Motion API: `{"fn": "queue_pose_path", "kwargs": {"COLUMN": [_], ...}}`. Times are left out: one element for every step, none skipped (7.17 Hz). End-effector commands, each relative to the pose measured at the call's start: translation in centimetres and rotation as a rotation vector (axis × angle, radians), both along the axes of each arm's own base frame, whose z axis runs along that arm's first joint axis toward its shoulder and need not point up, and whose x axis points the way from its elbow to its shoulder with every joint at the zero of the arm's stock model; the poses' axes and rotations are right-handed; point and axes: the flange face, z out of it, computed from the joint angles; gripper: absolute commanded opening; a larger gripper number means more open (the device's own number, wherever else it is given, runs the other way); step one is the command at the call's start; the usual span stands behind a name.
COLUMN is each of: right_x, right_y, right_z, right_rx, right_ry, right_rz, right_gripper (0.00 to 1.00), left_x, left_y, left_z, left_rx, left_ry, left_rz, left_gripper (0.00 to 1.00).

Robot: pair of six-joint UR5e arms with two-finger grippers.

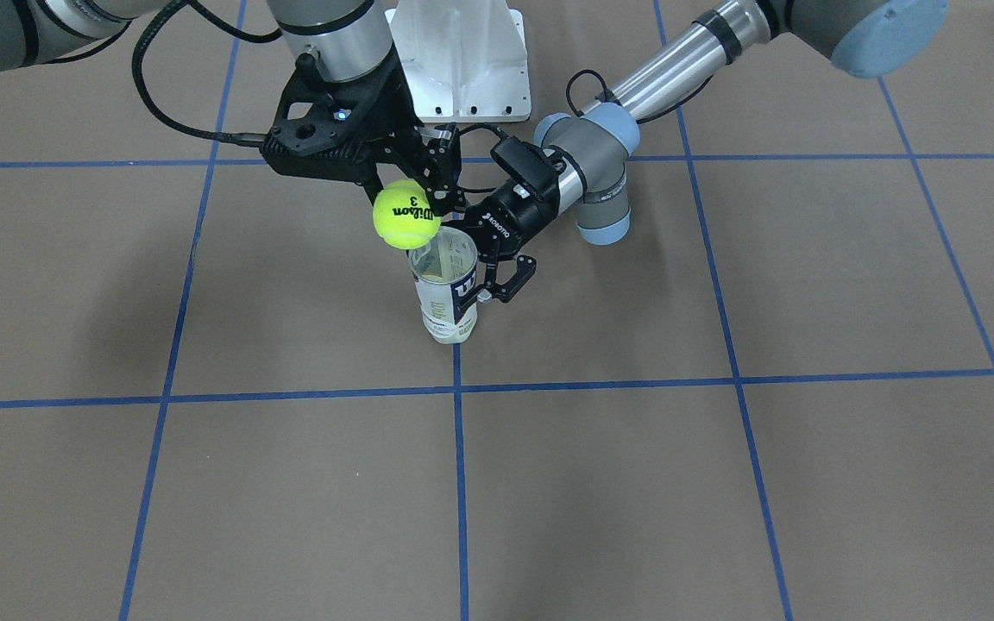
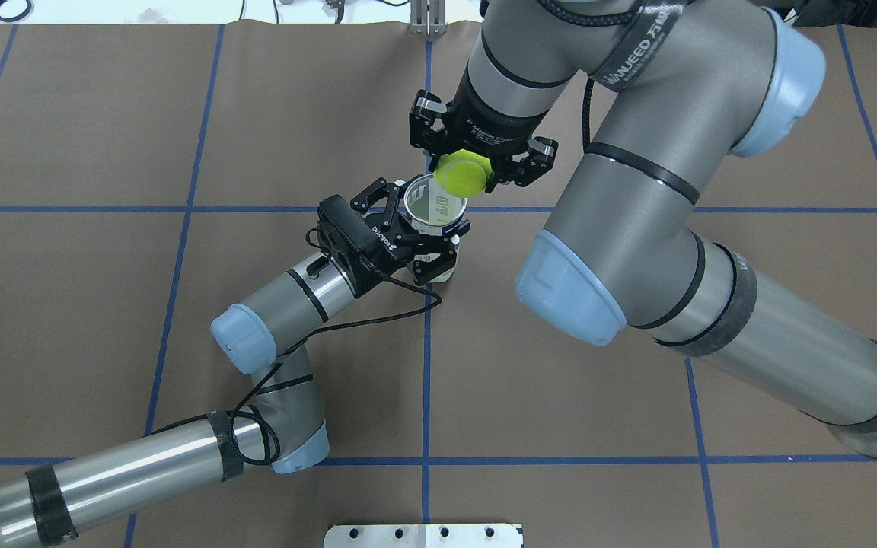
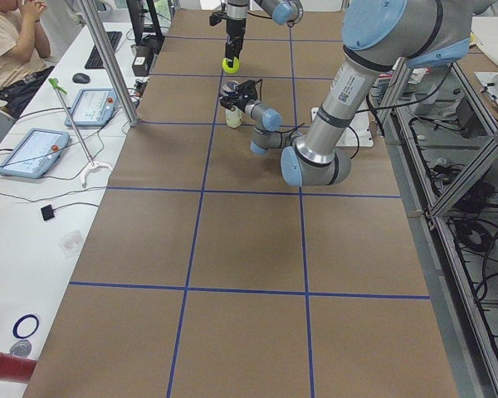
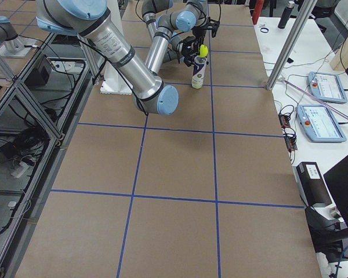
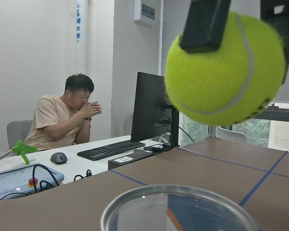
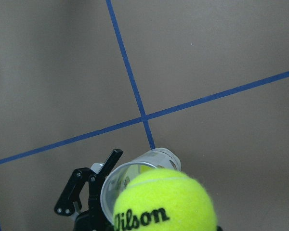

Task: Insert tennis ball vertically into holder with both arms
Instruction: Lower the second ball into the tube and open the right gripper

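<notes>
Clear plastic, open at the top: the holder (image 1: 445, 297) stands upright on the brown table (image 1: 721, 500). Its base is just beside a blue tape line (image 1: 459, 483), near the table's middle, in front of the white pedestal (image 1: 462, 60). A white and navy label wraps the wall, and part of a white letter shows on the navy band. The rim is round and bare in the left wrist view. A pale yellow-green tint sits low inside (a second ball or only a reflection, cannot tell).

Left gripper (image 2: 423, 227): comes in low and roughly level. Its fingers are spread wide around the holder's upper half, with the label loosely between them. It clamps nothing.

Right gripper (image 2: 467, 169): points down, fingers pinched on a yellow-green tennis ball (image 1: 406, 215), one finger on each side. Black "Wilson 3" print faces the front camera. The ball hangs roughly over the holder's mouth. The left wrist view shows air between ball and rim, so they are not touching.

Count:
- One holder.
- One tennis ball in plain sight.
- Two arms, the left arm (image 2: 141, 472) and the right arm (image 2: 712, 289).
- Two grippers, only the right one with something in its grasp.
- One person (image 3: 12, 37) seated at the side desk, hands up at the face.
- Two pendant screens (image 3: 33, 152) on that desk.
- One keyboard (image 5: 111, 150) and one dark monitor (image 5: 151, 108).
</notes>
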Motion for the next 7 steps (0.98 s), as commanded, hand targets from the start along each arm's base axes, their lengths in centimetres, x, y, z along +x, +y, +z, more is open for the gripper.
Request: {"fn": "queue_pose_path", "kwargs": {"right_x": [-2.13, -2.24, -2.24, -2.23, -2.23, -2.23, -2.22], "right_y": [-0.01, 0.03, 0.03, 0.04, 0.06, 0.06, 0.04], "right_z": [-1.42, -1.73, -1.73, -1.83, -1.83, -1.83, -1.85], "right_rx": [0.015, 0.017, 0.018, 0.019, 0.02, 0.023, 0.034], "right_ry": [0.018, 0.015, 0.015, 0.014, 0.014, 0.014, 0.015], "right_rz": [0.007, 0.006, 0.005, 0.005, 0.003, 0.0, -0.005], "right_gripper": [0.55, 0.98, 0.99, 0.99, 0.99, 0.99, 0.99], "left_x": [0.0, 0.0, 0.0, 0.03, 0.03, 0.05, 0.03], "left_y": [0.01, 0.01, 0.01, 0.0, 0.0, -0.01, 0.0], "left_z": [0.03, 0.03, 0.03, -0.07, -0.07, -0.07, -0.07], "left_rx": [0.0, 0.001, 0.001, 0.001, 0.001, 0.0, 0.001], "left_ry": [0.0, -0.001, -0.001, -0.001, -0.001, -0.003, -0.001], "left_rz": [0.0, -0.001, -0.001, -0.001, -0.001, -0.001, -0.001], "left_gripper": [0.99, 0.99, 0.99, 0.99, 0.99, 0.99, 0.99]}}
